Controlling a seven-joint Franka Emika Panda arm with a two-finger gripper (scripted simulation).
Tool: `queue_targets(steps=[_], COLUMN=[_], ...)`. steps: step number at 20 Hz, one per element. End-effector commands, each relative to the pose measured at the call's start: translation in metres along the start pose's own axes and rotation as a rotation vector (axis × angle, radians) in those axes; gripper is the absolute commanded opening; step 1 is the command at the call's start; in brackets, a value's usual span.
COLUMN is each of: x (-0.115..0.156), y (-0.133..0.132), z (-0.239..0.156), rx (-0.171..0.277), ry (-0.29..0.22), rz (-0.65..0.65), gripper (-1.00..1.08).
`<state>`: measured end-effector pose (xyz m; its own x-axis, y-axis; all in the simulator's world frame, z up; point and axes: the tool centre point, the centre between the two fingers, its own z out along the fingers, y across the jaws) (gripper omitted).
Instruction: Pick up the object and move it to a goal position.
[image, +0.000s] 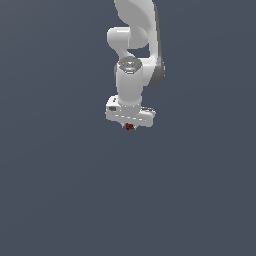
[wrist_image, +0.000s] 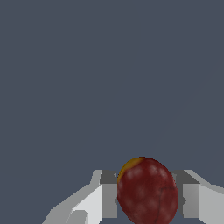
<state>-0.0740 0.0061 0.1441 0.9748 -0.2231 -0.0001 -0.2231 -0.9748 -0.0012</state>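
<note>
Gripper closed on the object, pads flanking it; smooth rounded lump may squirt out if transport jerks.

No writing shows anywhere here: no labels, brands, numbers or signs can be read in either the exterior or wrist view.

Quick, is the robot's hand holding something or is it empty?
Hand: closed on the dark red lump, one finger on each side of it.
</note>
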Motion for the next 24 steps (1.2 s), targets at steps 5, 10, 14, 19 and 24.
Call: queue_targets(steps=[5,10,14,19,24], x=[0.011,0.020,0.028,0.038,0.046], y=[0.037,0.065,0.086,0.110,0.127], z=[-0.069,-0.121,-0.161,-0.206,-0.238], rx=[0.001,0.001,0.001,0.000,-0.001], ry=[0.000,0.000,0.000,0.000,0.000], rz=[0.000,0.000,0.000,0.000,0.000], gripper=[-1.00,-1.00,-1.00,-1.00,-1.00])
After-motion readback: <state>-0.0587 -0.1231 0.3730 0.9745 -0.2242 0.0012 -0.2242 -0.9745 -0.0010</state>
